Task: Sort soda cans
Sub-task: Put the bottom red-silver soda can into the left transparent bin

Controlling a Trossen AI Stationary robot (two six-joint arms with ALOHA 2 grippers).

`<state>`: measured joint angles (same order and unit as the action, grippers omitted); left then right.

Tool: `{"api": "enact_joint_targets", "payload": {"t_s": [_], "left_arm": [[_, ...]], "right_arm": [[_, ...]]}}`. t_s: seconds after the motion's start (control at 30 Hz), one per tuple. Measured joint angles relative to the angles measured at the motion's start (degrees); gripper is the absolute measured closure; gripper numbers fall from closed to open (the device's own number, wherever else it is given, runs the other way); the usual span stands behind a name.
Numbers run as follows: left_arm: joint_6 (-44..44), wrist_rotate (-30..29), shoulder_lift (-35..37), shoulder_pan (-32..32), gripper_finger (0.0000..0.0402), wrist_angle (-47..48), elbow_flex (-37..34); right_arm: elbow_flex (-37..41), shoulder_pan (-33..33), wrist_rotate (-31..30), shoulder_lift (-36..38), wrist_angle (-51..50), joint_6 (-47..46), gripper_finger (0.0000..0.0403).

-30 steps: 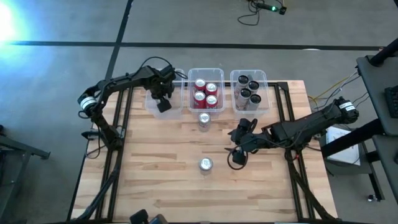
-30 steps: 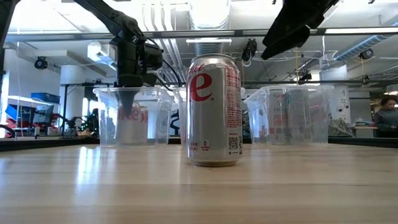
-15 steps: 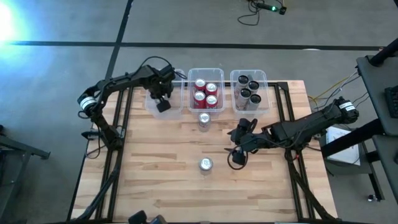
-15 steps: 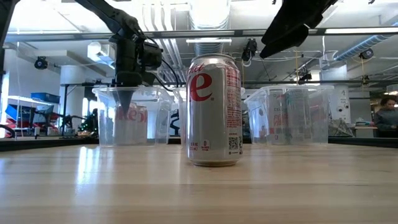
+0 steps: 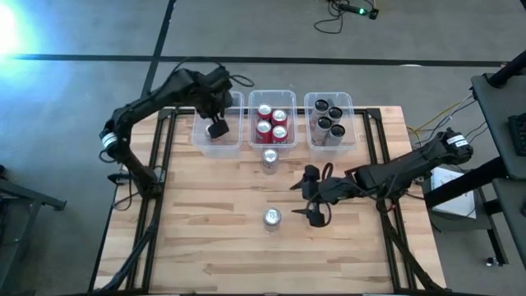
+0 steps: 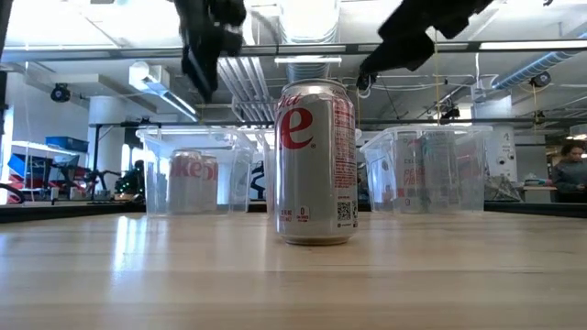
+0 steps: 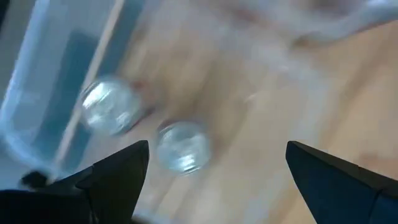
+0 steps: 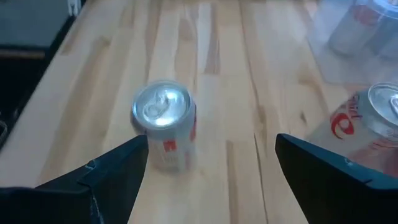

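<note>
Overhead view. The wooden table [image 5: 205, 238] fills the centre of the frame. Three clear plastic bins stand in a row along its top edge. The left bin [image 5: 197, 136] holds two silver cans, seen in the left wrist view [image 7: 106, 112]. The middle bin [image 5: 272, 92] holds four red cans [image 5: 272, 121], and the right bin [image 5: 351, 103] holds four black cans [image 5: 328, 117].

The left arm [image 5: 148, 105] reaches in from the left edge of the frame. Its left gripper [image 5: 217, 128] hangs above the left bin, fingers [image 7: 118, 177] spread wide and holding nothing. The right arm [image 5: 403, 168] enters from the right edge. The right gripper [image 5: 309, 194] hovers over the table just right of centre, fingers [image 8: 115, 171] also spread apart and empty.

Two loose silver cans stand upright on the bare table. One silver can [image 5: 269, 158] stands just below the middle bin; the other, the near silver can [image 5: 271, 218], stands lower in the frame, just left of the right gripper and apart from it. In the low view this near can fills the centre, with the bins behind it.
</note>
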<state>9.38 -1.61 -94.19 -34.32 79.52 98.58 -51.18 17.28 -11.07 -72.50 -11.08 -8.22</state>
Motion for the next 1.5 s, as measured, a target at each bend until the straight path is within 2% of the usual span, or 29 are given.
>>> {"api": "enact_joint_targets", "payload": {"t_s": [0.1, 0.23, 0.47, 0.63, 0.87, 1.0, 1.13, 1.5], "left_arm": [[-1.47, 5.41, 2.59, 4.55, 0.0039, -1.18, 1.03], [-2.35, 6.08, 5.63, 14.16, 0.004, -5.12, 0.8], [-6.11, 5.15, 5.02, 30.98, 0.004, -14.86, 0.81], [-8.77, -0.47, 0.77, 38.29, 0.004, -17.14, 0.83], [-9.85, -0.5, -8.29, 44.07, 0.004, -24.33, 0.83], [-10.38, -0.51, -12.59, 45.7, 0.0041, -24.53, 0.81], [-11.67, -0.46, -14.94, 46.52, 0.0041, -25.06, 1.78], [-11.96, 1.44, -20.57, 47.34, 0.0041, -24.36, 7.76]], "right_arm": [[0.85, 0.27, -0.12, -0.43, 1.23, -1.95, 0.0061], [1.87, 2.34, -3.82, -1.7, 2.96, -2.2, 0.0072], [1.86, 4.9, -6.99, -4.29, 3.13, -5.7, 0.0093], [1.86, 6.35, -8.76, -4.18, 1.3, -10.7, 0.0104], [1.86, 9.19, -12.39, -1.04, -4.67, -14.21, 0.0117], [1.86, 10.23, -16.02, -0.29, -9.97, -18.29, 0.0125], [1.98, 10.63, -16.19, -0.26, -14.0, -21.62, 0.0135], [2.19, 10.63, -16.05, -0.32, -14.14, -22.6, 0.0153]]}}
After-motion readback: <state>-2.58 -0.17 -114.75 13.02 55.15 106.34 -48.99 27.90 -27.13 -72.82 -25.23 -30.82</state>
